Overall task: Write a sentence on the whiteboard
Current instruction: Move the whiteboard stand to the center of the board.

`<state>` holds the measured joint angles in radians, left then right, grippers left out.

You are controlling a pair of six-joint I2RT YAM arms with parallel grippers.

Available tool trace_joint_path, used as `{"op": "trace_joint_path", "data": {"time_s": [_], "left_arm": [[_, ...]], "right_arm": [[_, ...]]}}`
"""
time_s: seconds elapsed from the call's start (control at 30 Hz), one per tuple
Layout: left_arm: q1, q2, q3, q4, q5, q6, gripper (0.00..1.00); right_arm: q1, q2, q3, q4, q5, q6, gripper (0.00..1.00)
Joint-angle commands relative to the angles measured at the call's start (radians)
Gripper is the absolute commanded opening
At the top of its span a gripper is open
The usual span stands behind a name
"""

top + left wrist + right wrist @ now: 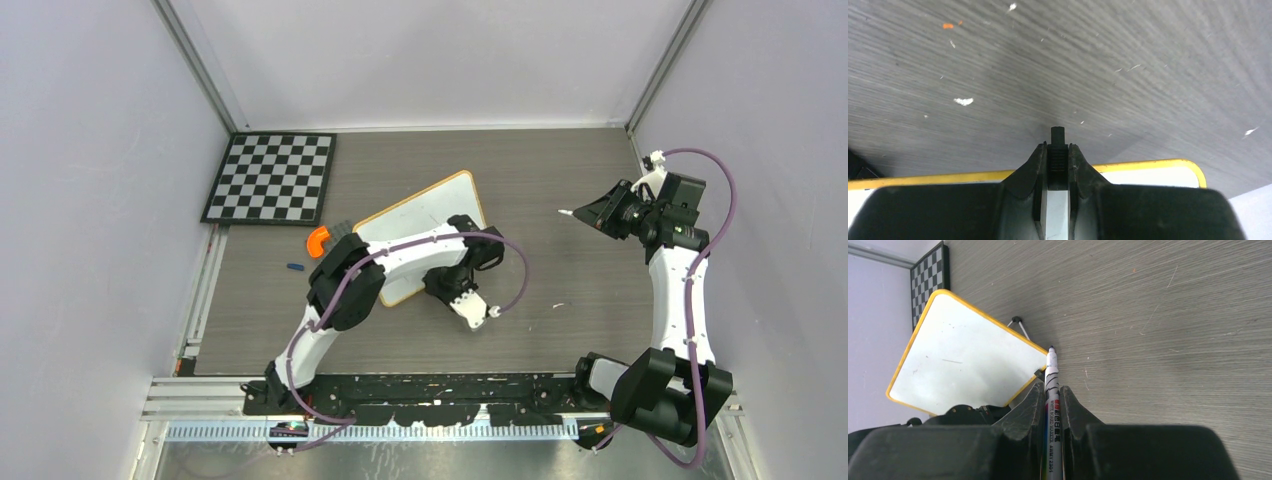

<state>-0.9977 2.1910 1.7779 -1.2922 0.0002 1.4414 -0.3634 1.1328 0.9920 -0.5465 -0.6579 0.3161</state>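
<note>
Right wrist view, closest in: the right jaws pinch a marker [1051,365], its tip pointing ahead. Beyond the tip sits the whiteboard [963,355] on the tabletop [1173,315], bare except for faint stray marks [952,361]; no sentence shows, so writing seems not yet begun. Next the tip must cross to the board's face and press lightly. Left wrist view shows the left jaws pressed onto a black stub [1058,134] at the board's yellow rim, apparently steadying it. Only the overhead view shows marker and board well apart.
</note>
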Motion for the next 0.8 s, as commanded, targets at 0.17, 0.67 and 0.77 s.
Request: {"op": "trace_joint_path", "data": {"time_s": [0.17,0.67,0.77], "left_arm": [[-0.062,-0.098,-0.139,-0.064,-0.044,-0.366,0.0],[-0.17,-0.226,-0.356,0.08,-0.007,-0.441,0.37],[-0.182,-0.254,-0.297,0.051,0.05,-0.503,0.6]], "right_arm": [[-0.005,-0.025,0.018,0.028,-0.033,0.0,0.0],[-0.005,-0.023,0.009,0.023,-0.053,-0.006,0.0],[-0.004,-0.013,0.025,0.018,-0.056,-0.013,0.0]]}}
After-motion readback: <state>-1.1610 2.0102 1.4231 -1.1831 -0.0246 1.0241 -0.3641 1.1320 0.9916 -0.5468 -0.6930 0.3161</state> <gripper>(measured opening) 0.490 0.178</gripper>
